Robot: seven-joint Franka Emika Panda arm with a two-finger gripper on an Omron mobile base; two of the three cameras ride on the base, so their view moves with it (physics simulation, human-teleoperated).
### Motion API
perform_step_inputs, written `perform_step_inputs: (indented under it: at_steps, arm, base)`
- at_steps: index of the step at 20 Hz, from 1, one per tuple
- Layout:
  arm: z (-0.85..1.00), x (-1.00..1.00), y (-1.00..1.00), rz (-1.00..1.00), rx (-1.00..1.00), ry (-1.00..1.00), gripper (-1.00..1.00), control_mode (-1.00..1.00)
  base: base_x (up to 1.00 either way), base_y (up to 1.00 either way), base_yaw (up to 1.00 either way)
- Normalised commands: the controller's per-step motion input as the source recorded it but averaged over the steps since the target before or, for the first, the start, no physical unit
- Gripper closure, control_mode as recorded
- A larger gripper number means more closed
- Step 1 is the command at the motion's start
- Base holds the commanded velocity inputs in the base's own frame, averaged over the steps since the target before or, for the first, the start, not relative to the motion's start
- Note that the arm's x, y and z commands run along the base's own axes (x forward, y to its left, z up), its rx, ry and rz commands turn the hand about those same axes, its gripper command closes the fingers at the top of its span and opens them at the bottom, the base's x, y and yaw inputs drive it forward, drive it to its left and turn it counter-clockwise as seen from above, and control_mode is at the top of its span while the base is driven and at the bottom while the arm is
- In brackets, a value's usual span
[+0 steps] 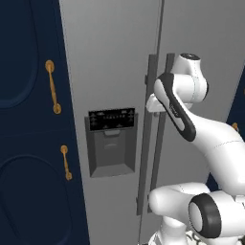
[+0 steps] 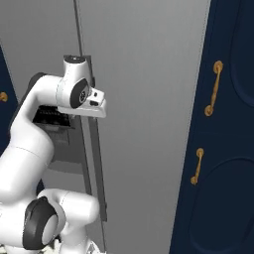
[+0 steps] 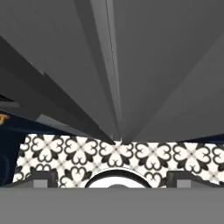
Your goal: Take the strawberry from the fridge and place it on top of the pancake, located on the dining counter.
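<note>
Task was barely begun. The fridge (image 1: pixel 110 72) stood shut, both doors closed w/ the seam running down between them, so nothing had been taken out yet. The arm was up at the long dark handles (image 1: pixel 149 143) beside that seam, wrist bent toward the doors. The gripper (image 3: pixel 111 175) had its jaws spread wide w/ nothing between them; hand view looked down the door faces to the patterned floor tiles (image 3: pixel 131 155), tips wide apart at the bottom edge.

Left to do, as I judged it: get a door open, find the strawberry, carry it to the dining counter and set it on the pancake. So nearly all of it.

Strawberry presumably sat inside behind the closed doors, hidden. Fingers themselves were blocked by the wrist in both base views, so couldn't tell if they touched a handle. The dispenser panel (image 1: pixel 111 141) was partly covered by the arm in right base view. Navy cabinets (image 2: pixel 228 124) w/ gold handles flanked the fridge, cut off at the frame edges.
</note>
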Motion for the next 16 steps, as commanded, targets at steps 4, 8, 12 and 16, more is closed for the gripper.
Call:
perform_step_inputs:
  at_steps: [4, 8, 12, 16]
  arm:
    - [0.00, 0.00, 0.00, 0.00, 0.00, 0.00, -1.00, 1.00]
    - [0.00, 0.00, 0.00, 0.00, 0.00, 0.00, -1.00, 1.00]
    - [0.00, 0.00, 0.00, 0.00, 0.00, 0.00, -1.00, 1.00]
    - [0.00, 0.00, 0.00, 0.00, 0.00, 0.00, -1.00, 1.00]
  base:
    - [-0.45, 0.03, 0.00]
    - [-0.69, 0.05, 0.00]
    - [-0.62, 0.11, -0.03]
    - [-0.28, 0.20, -0.08]
